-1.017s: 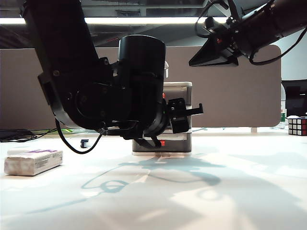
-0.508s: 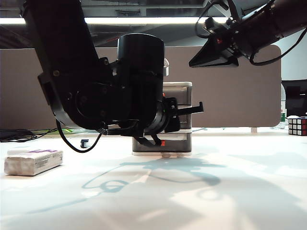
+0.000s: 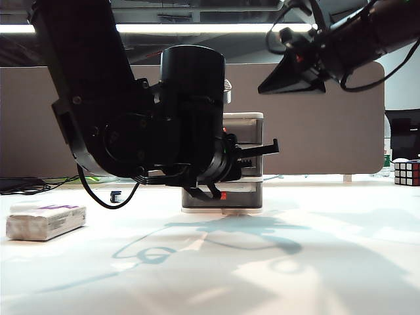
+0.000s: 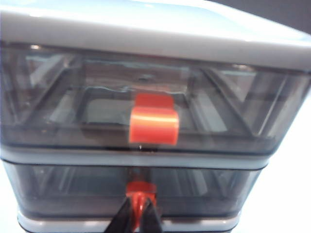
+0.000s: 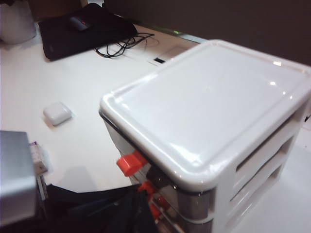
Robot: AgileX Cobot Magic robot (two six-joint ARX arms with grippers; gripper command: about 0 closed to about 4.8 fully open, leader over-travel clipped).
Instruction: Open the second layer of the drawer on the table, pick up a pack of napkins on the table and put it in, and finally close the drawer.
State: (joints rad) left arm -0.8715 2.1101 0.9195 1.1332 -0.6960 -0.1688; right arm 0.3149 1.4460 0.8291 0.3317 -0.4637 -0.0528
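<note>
At the tips of the left gripper [image 4: 140, 214], found the red handle [image 4: 141, 188] of the second layer [image 4: 73, 191], pinched between both fingers [image 4: 127, 218]. Noted that gripper clamped shut on it, pressed up to the front of the drawer [image 4: 146, 34]. Saw the second layer seated level with the layers around it, not pulled out. Just above the grip, spotted the top handle [image 4: 154, 125], untouched. Made out the same left gripper [image 3: 259, 151] in the exterior view, level against the drawer [image 3: 246, 125] and hiding most of its front. Well off to the outer side of that gripper, near the table's [image 3: 295, 262] edge, found the pack of napkins [image 3: 46, 220] lying flat, purple face up. High above and to the right of the drawer, located the right gripper [image 3: 272, 82], closed on nothing and touching nothing. Below it, looked down on the white lid of the drawer [image 5: 214, 102]; further out, noticed a small white rounded case [image 5: 57, 113].
</note>
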